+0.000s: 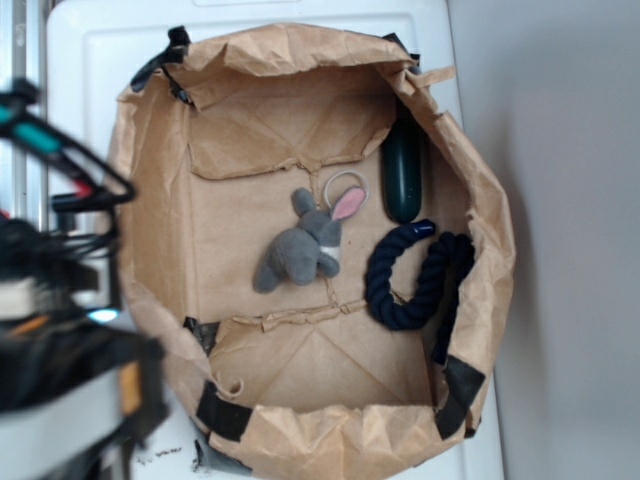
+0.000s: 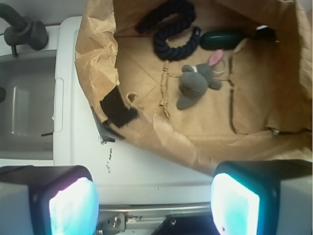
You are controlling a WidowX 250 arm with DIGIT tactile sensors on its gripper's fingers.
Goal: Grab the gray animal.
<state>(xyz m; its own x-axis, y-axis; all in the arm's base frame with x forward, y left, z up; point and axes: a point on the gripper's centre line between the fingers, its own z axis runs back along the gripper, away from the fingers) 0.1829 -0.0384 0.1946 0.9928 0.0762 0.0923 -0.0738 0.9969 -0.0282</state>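
Brown crumpled paper bag (image 2: 98, 63), folded open, lies ahead of the pincer (image 2: 154, 205), whose pads stand wide apart and empty, so the approach seems barely begun. Inside, left to right: dark navy rope ring (image 2: 171, 36), small gray plush bunny (image 2: 195, 84), dark green oblong object (image 2: 222, 39). Next, advance over the bunny and descend.

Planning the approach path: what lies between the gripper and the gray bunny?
In the wrist view, the open gripper sits outside the paper bag; bare white surface and the bag's crumpled near wall lie before the gray bunny.
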